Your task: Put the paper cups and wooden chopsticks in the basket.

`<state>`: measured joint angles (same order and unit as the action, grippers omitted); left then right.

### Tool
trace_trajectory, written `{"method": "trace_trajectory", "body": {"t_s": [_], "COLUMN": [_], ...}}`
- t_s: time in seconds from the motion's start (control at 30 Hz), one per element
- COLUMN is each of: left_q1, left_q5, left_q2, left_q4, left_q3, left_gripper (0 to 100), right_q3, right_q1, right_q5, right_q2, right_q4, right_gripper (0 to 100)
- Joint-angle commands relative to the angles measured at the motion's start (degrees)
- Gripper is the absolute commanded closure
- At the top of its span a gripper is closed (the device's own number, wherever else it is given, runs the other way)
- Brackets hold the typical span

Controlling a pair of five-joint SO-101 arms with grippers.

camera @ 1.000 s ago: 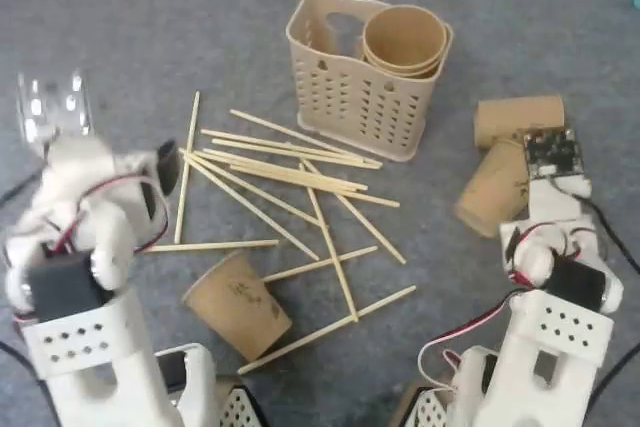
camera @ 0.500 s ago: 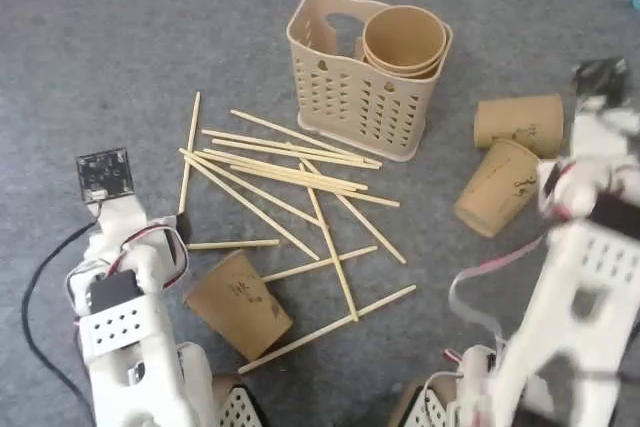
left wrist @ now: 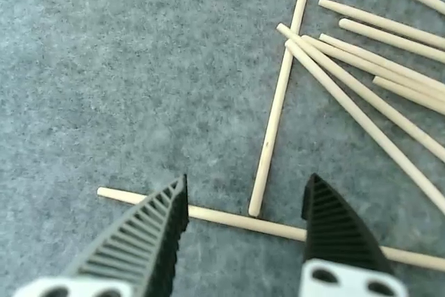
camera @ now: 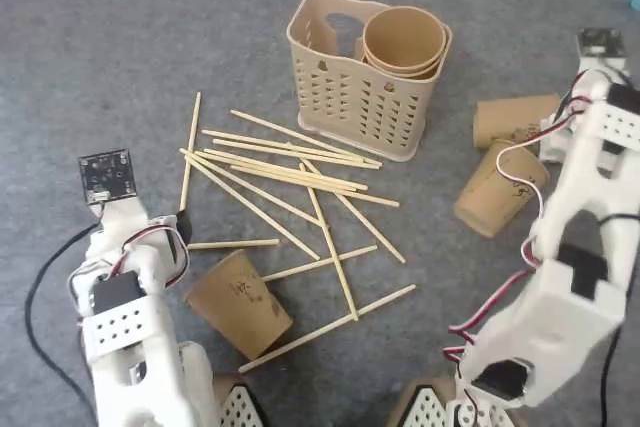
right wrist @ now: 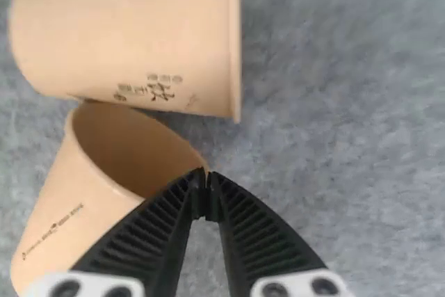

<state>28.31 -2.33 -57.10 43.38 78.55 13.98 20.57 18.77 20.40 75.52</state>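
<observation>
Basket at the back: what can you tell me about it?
The basket looks like tan plastic, with rounded corners, rows of small holes in its walls and a handle cut-out near the rim. It stands upright on the grey mat, with stacked paper cups inside. A few chopsticks end close to its front wall; whether they touch is unclear.
</observation>
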Motion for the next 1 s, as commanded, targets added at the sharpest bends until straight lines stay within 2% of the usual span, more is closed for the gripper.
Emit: {"method": "trace_trajectory", "body": {"t_s": [0.0, 0.17, 0.43, 0.57, 0.67, 0.8, 0.97], "left_q1": [0.18, 0.18, 0.18, 0.18, 0.18, 0.18, 0.18], "left_q5": [-0.53, -0.53, -0.62, -0.62, -0.62, -0.62, -0.62], "left_q2": [-0.97, -0.97, -0.97, -0.97, -0.97, -0.97, -0.97], "left_q4": [-3.25, -3.43, -3.43, -3.43, -3.43, -3.43, -3.34], "left_q3": [-0.04, -0.04, -0.04, 0.04, 0.04, 0.04, 0.04], "left_gripper": [75, 75, 75, 75, 75, 75, 75], "right_q3": [4.66, 4.66, 4.66, 4.22, -1.05, -12.31, -28.48], "right_q1": [-3.47, -7.16, -15.25, -18.68, -22.46, -31.34, -43.65], "right_q5": [-0.62, -0.7, -1.05, -5.54, -6.42, -8.09, -12.22], "right_q2": [2.51, 3.3, -3.56, -8.84, -14.73, -24.04, -35.47], "right_q4": [4.44, 10.15, 22.81, 27.03, 26.95, 25.89, 18.07], "right_gripper": [99.0, 99.0, 99.0, 99.0, 99.0, 99.0, 99.0]}}
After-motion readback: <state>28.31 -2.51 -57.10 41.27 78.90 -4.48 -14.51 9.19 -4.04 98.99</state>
